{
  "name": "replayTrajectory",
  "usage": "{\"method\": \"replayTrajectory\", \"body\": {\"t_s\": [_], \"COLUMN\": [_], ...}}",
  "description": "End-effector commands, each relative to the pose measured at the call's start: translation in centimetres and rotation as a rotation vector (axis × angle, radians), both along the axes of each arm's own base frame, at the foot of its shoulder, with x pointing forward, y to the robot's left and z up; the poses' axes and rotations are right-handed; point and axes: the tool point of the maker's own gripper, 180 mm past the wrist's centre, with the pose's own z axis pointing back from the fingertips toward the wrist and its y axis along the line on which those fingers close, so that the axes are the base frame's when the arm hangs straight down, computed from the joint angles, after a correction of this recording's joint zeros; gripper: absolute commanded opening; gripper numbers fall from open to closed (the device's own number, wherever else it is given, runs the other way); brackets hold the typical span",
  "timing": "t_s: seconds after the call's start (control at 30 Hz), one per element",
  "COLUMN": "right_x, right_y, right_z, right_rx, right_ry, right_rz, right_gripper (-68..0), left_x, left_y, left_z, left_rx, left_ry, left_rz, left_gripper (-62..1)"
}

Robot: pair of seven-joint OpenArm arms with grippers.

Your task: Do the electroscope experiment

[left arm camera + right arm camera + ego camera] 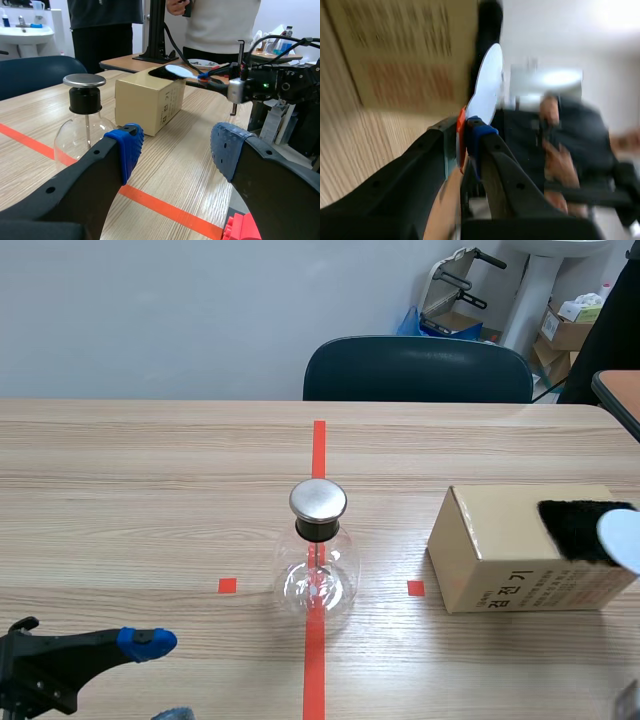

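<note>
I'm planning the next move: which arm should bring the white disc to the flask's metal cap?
Right: the right claw grips the white disc above the box; the left claw is open and empty.

Left gripper [172,150]: thick black fingers, small round holes, blue dotted pads [127,147]. Right arm [282,85], at 2 o'clock from it: black, grey collar, green light, looped black cables.
</note>
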Motion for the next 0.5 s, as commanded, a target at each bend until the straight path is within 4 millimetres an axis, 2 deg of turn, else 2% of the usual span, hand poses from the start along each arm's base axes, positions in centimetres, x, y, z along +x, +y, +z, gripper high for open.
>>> {"method": "replayTrajectory", "body": {"t_s": [0.0, 0.1, 0.3, 0.37, 0.47], "right_x": [0.3, 0.3, -1.2, -1.3, -0.5], "right_y": [-1.0, -0.5, 5.1, 5.3, 3.3], "right_z": [1.2, 1.0, 0.5, 0.5, 0.9], "right_rx": [-0.044, -0.05, -0.019, -0.017, -0.019], "right_ry": [-0.052, -0.044, -0.018, -0.018, -0.036], "right_rz": [-0.028, 0.001, 0.32, 0.333, 0.209], "right_gripper": [-65.8, -65.8, -65.8, -65.8, -65.8], "left_x": [0.2, 0.2, 0.2, 0.2, 0.2], "left_y": [0.0, 0.0, 0.0, 0.0, 0.0], "left_z": [0.8, 0.8, 0.8, 0.8, 0.8], "left_rx": [-0.026, -0.026, -0.027, -0.027, -0.027], "left_ry": [-0.017, -0.016, -0.017, -0.017, -0.017], "left_rz": [0.0, 0.0, 0.0, 0.0, 0.0], "left_gripper": [-28.1, -28.1, -28.1, -28.1, -28.1]}}
